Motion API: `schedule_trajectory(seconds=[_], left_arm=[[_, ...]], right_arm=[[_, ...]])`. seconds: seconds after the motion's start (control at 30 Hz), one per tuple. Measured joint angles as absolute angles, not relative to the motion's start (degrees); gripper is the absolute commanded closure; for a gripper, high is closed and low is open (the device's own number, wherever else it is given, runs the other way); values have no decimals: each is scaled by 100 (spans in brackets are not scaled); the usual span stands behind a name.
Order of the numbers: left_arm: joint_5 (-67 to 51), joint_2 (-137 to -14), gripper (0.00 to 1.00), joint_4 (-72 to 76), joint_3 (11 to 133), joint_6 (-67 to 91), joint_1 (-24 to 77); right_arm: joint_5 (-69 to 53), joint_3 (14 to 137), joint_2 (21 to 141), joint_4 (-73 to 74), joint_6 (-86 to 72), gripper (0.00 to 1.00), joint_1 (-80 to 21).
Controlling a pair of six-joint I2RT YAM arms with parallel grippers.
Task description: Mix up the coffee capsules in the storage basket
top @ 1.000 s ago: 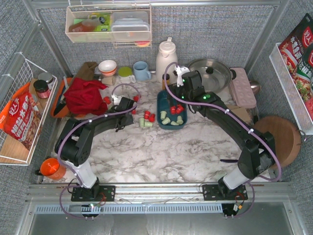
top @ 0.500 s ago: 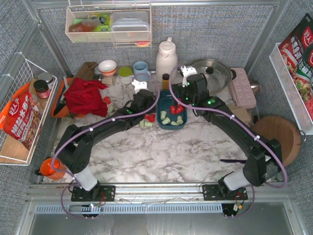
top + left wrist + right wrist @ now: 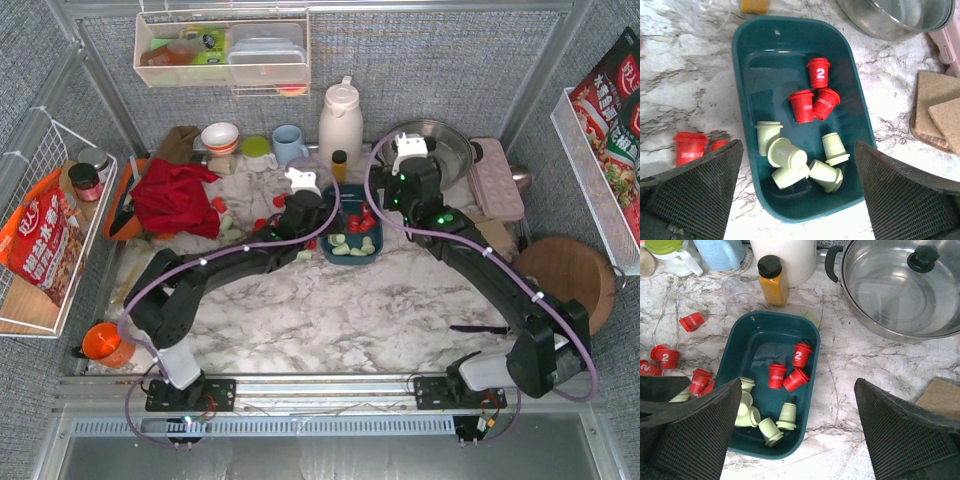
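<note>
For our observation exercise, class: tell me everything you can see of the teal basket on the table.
The basket is a dark teal rectangular tray with rounded corners, low walls and a smooth, glossy look, like plastic. It sits flat on the marble table, open on top. Inside lie three red capsules near the middle and about five pale green capsules bunched at its near end, several tipped over; the far end is bare. As far as can be seen, only the table and these capsules touch it.

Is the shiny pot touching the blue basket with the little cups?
Apart. The right wrist view shows a strip of bare marble between the pot and the storage basket.
</note>
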State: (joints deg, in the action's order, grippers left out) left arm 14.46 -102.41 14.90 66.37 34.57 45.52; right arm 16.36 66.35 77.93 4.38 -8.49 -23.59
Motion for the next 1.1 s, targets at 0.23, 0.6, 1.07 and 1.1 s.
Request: schedule_trajectory(seconds=[0.23, 0.6, 1.07, 1.1], left_arm=[[2130, -9251, 13, 1439, 6018, 3511, 4552], [2976, -8204, 21, 16, 5024, 3597, 4397], [2021, -9332, 30, 567, 4840, 3400, 3741], [1964, -9432, 32, 628, 4897, 3369, 3717]], right_arm=[[1317, 6746, 8040, 416, -888, 1, -2331], [620, 6733, 8313, 403, -1094, 1, -2335], [-141, 6001, 7363, 250, -1437, 3, -2335], [-154, 5986, 7319, 261, -1433, 3, -2338]])
